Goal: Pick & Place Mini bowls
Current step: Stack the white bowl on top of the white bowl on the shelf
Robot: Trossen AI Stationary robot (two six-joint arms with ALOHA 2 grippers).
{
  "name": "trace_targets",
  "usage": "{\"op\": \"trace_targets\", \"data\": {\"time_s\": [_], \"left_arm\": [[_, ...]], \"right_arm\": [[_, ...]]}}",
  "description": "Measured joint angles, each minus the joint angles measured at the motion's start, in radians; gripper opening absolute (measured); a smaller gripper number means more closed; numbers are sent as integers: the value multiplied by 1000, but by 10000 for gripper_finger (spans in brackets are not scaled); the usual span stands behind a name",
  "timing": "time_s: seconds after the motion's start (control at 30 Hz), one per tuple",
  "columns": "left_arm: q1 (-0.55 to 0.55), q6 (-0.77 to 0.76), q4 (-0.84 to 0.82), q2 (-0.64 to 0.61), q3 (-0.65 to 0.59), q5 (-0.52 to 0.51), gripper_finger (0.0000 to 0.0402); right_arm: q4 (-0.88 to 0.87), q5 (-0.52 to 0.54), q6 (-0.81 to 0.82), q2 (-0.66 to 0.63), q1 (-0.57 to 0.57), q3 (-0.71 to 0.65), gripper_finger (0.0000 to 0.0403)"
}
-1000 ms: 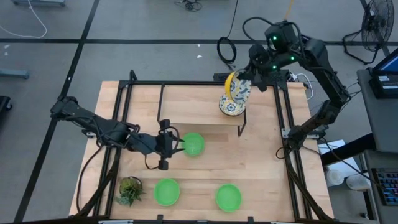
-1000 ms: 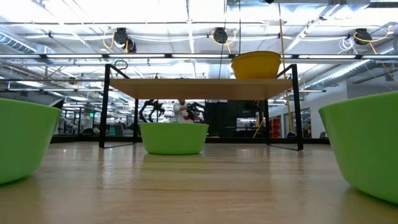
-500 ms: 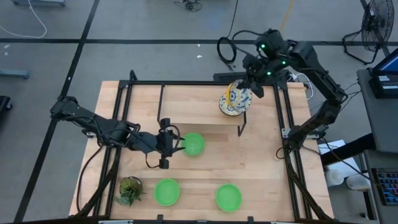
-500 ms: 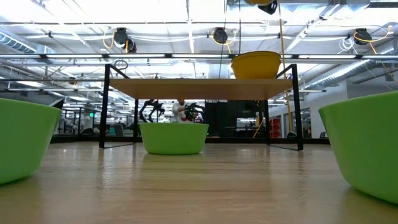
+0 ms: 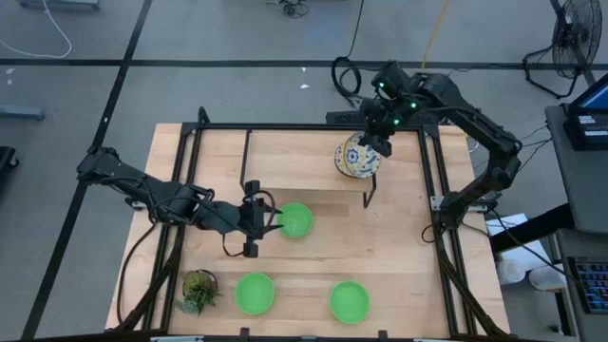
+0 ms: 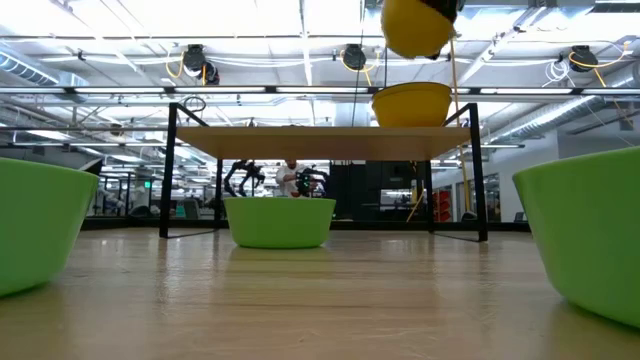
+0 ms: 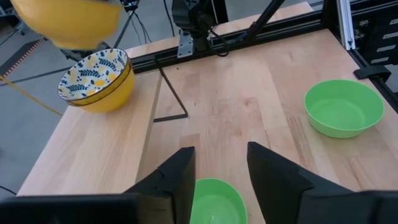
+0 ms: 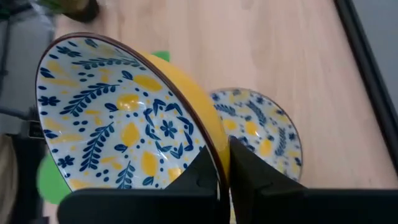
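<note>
Currently the right gripper [image 5: 380,133] pinches the rim of a floral bowl [image 8: 124,118], holding it tilted in the air above the stacked floral bowls [image 5: 356,158] on the raised shelf [image 5: 285,157]. Released off-centre, it could glance off the stack's rim and tumble. The left gripper [image 7: 217,168], fingers apart, hovers by a green bowl [image 5: 294,220]; two more sit nearer the front.

Wooden table [image 5: 399,256]: three green bowls [image 5: 295,220], potted plant [image 5: 199,290]; raised shelf [image 5: 285,157]: stacked floral bowls [image 5: 355,160].
</note>
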Motion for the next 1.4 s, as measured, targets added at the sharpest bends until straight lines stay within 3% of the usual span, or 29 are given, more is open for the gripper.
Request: {"op": "trace_targets", "data": {"time_s": [0.13, 0.77, 1.03, 1.4], "left_arm": [[0, 0, 0, 0, 0, 0, 157], [0, 0, 0, 0, 0, 0, 136], [0, 0, 0, 0, 0, 0, 150], [0, 1, 0, 0, 0, 0, 170]], "right_arm": [[29, 57, -5, 0, -9, -60, 6], [129, 56, -10, 0, -45, -213, 7], [160, 57, 2, 0, -45, -254, 9], [163, 57, 28, 0, -44, -254, 77]]}}
